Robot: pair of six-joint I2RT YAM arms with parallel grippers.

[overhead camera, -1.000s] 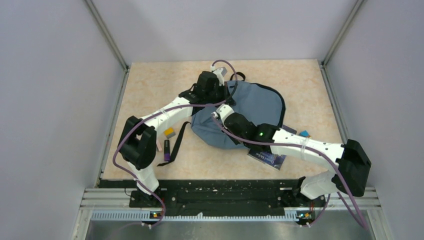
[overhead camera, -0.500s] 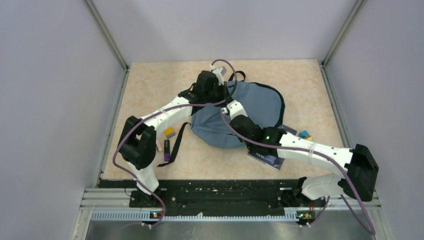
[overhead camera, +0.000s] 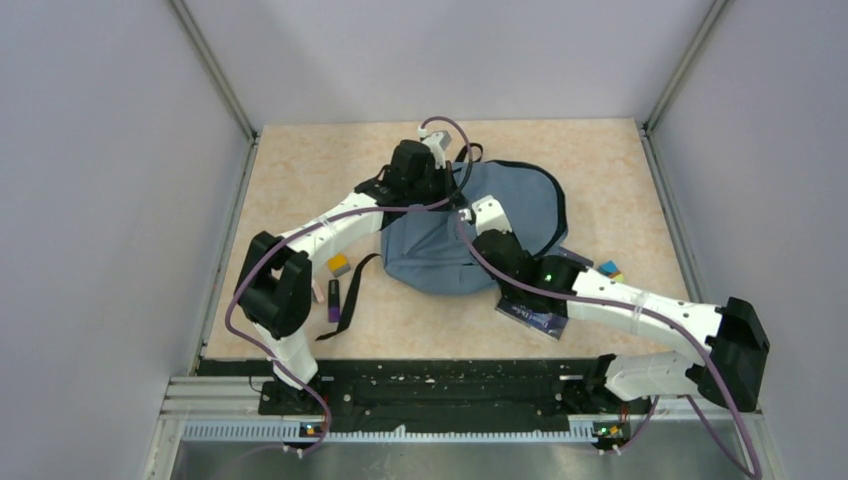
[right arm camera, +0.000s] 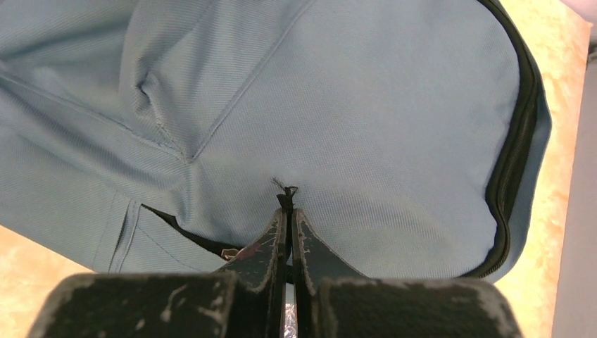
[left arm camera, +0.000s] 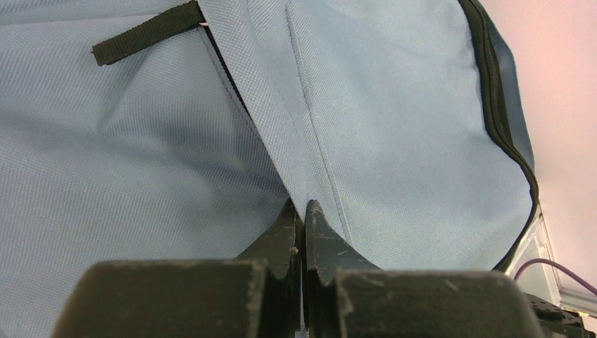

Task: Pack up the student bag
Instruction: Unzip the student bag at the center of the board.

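The student bag (overhead camera: 520, 205), grey-blue with a black arched zipper, lies at the table's middle back. My left gripper (overhead camera: 432, 185) is at its left top edge and is shut on a fold of the bag's fabric, seen close in the left wrist view (left arm camera: 304, 208). My right gripper (overhead camera: 478, 214) rests over the bag's middle. In the right wrist view it (right arm camera: 288, 211) is shut on a small black zipper pull (right arm camera: 285, 191), beside a dark slit in the bag (right arm camera: 394, 105). The bag's inside is hidden.
A dark blue book (overhead camera: 535, 315) lies under the right arm. A yellow block (overhead camera: 339, 265), a pink item (overhead camera: 318, 291) and a purple item (overhead camera: 333, 300) lie left of the bag, by its black strap (overhead camera: 355, 290). A small coloured cube (overhead camera: 608, 269) sits right.
My right gripper has moved to the right across the bag, now pinching the black pull. The bag's lower left edge has stayed much the same. The left gripper has held its place.
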